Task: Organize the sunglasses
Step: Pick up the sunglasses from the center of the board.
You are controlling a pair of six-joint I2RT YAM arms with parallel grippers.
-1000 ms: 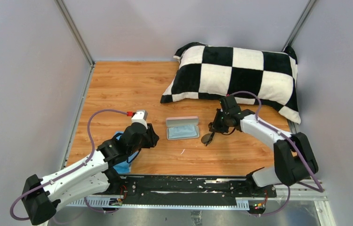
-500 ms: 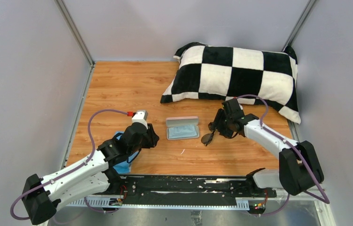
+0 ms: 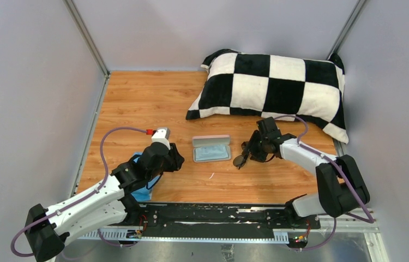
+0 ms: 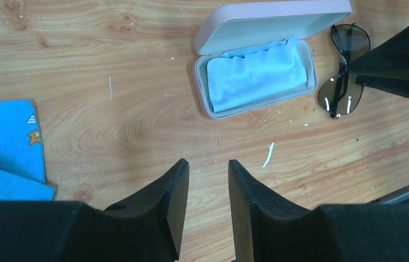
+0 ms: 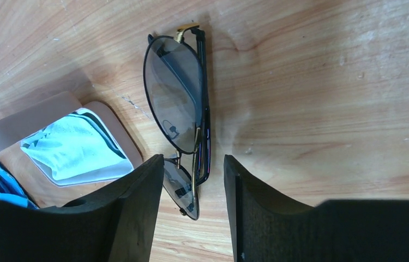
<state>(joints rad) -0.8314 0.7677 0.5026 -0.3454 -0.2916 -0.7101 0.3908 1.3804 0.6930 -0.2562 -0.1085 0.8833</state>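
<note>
Straddling the sunglasses (image 5: 175,103), the right gripper (image 5: 192,161) is holding its two fingers apart, one on each side of the folded frame, and neither finger is visibly pressing on it. The sunglasses are lying on the wooden table (image 3: 148,98) just to the right of the pink case (image 4: 257,22), close to it but not touching, with the temples folded behind the brownish lenses. The case is sitting open, its lid raised along the far side, and a light-blue cloth (image 4: 257,73) is filling its tray. The left gripper (image 4: 208,164) is hanging released as well, showing a narrow gap between its fingers, over bare wood to the near left of the case and touching nothing. A bright blue printed cloth (image 4: 6,147) is lying further left of the case, partly under the left arm. A black-and-white checked pillow (image 3: 273,82) is resting beyond the case, toward the far right
</note>
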